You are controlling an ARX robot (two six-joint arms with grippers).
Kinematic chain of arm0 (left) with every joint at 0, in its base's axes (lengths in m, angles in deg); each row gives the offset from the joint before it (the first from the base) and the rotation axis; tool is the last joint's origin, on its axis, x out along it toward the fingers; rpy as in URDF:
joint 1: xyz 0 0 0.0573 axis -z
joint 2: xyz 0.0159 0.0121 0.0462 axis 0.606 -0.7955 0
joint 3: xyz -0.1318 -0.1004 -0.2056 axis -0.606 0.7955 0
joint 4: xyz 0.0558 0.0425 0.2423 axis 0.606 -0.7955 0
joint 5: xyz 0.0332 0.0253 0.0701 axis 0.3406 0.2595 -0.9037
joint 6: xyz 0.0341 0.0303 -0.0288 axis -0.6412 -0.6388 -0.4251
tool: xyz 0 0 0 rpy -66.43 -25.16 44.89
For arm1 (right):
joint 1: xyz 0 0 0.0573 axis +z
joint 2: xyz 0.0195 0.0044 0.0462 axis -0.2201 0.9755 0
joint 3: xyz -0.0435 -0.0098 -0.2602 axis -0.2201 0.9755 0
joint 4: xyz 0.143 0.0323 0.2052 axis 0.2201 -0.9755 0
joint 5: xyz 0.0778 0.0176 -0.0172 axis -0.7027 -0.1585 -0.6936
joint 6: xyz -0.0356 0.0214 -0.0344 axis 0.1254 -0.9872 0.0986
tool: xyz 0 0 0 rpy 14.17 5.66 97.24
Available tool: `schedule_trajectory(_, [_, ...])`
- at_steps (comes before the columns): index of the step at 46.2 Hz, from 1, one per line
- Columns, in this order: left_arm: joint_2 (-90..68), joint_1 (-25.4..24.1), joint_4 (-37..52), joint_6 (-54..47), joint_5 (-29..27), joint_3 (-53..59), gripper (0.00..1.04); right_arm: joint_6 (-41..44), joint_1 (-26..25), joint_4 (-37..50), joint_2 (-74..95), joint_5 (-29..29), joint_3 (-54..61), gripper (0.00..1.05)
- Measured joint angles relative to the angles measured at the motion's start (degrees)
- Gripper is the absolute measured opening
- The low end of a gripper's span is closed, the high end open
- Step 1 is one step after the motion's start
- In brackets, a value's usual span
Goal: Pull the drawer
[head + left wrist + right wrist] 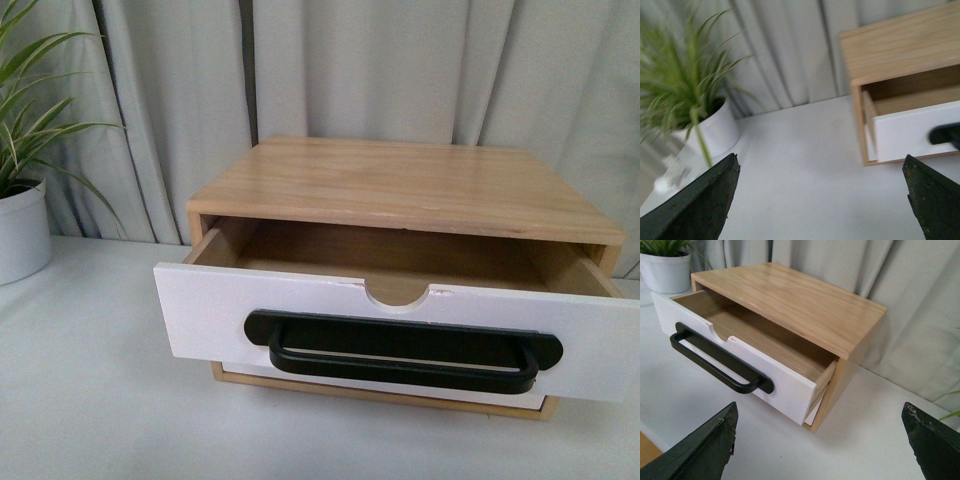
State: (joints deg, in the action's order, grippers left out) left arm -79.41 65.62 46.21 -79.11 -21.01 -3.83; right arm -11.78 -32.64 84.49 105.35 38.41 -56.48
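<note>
The left claw (820,159) is hanging wide open, with its two dark jaws standing far apart and gripping nothing, and the right claw (820,407) is hanging in the same way, also wide open and touching nothing.

No readable text, labels or numbers anywhere.

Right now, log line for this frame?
drawer: partly open | handle: ungrasped | left pincer: open, clear of drawer | right pincer: open, clear of drawer
</note>
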Motion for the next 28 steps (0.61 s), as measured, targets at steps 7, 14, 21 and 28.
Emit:
schedule_trajectory(7, [10.6,-6.5,-12.8,14.3,-8.5,4.2,0.99,-1.3,-2.1,-1.5,-4.0,-0.2,0.7,0.96])
schedule_trajectory(14, [11.5,-7.0,-12.9,18.1,-7.2,4.5,0.98,-2.6,-1.7,-0.8,-4.4,1.9,1.0,0.94])
schedule_trajectory(21, [22.6,-13.7,-10.8,16.8,13.0,8.4,0.69,-14.9,7.0,5.9,-10.7,29.2,6.6,0.67])
schedule_trajectory(28, [24.7,-19.3,-11.1,16.4,19.7,9.7,0.33,-18.4,11.8,1.4,-18.6,36.4,9.4,0.31])
